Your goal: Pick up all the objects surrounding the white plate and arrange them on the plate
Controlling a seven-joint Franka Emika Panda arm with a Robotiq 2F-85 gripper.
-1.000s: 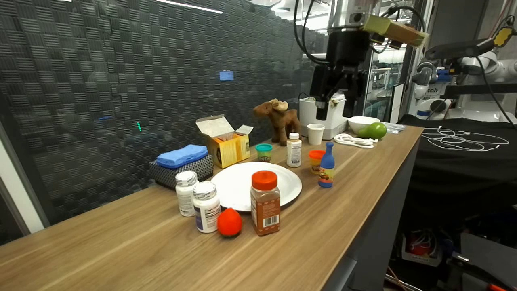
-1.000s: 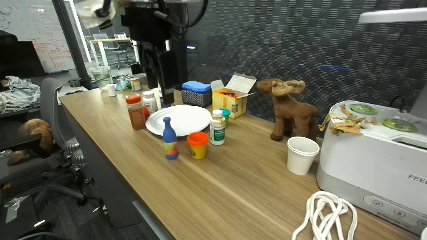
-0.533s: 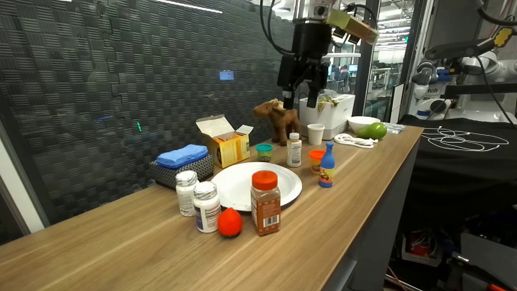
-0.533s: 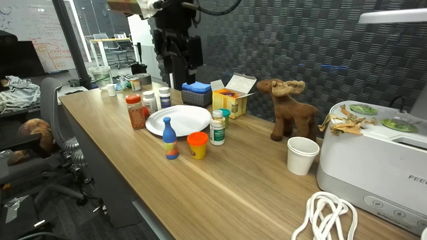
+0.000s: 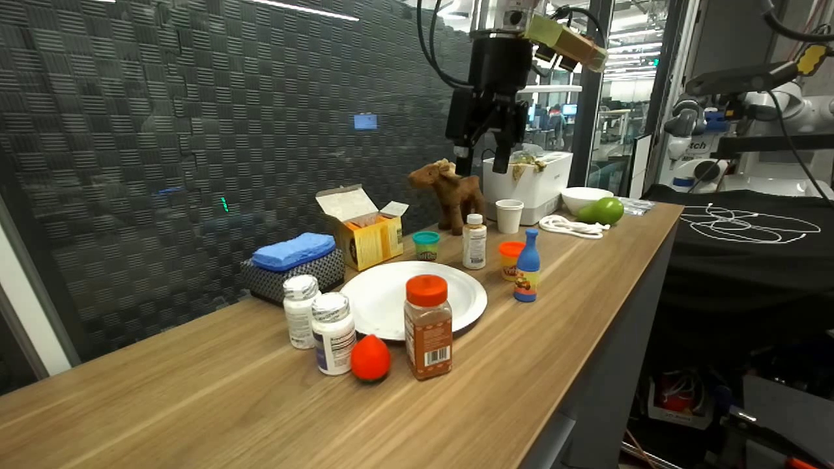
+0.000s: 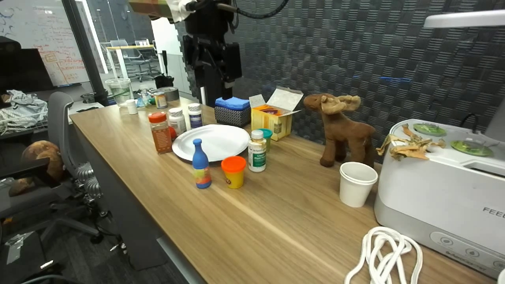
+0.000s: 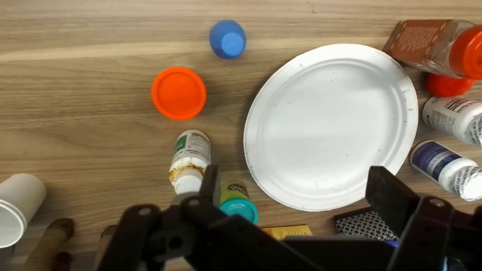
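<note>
The white plate (image 7: pixel 327 124) lies flat on the counter (image 5: pixel 195 404). Near one edge of it are a red-capped jar (image 5: pixel 429 339), a red ball (image 5: pixel 370 358) and two white pill bottles (image 5: pixel 335 345). The ball sits between the jar and the nearer pill bottle; whether it touches that bottle is hard to tell. Around the opposite side stand a blue bottle (image 6: pixel 201 163), a tub with an orange lid (image 6: pixel 234 175), a white bottle with a green label (image 6: pixel 257 154) and a tub with a teal lid (image 7: pixel 240 207), all upright. The tool (image 5: pixel 483 164) hangs well above the counter, its fingers (image 7: pixel 389 201) spread wide, and the plate shows between them in the wrist view. Farther out are a blue cloth (image 6: pixel 232 103) on a patterned box (image 6: pixel 232 117), an open yellow box (image 6: pixel 271 127) and a toy moose (image 6: pixel 343 130). Farther still, stacked white cups (image 6: pixel 356 189) stand near a white machine (image 6: pixel 428 191) and a white cord (image 5: pixel 575 228).
</note>
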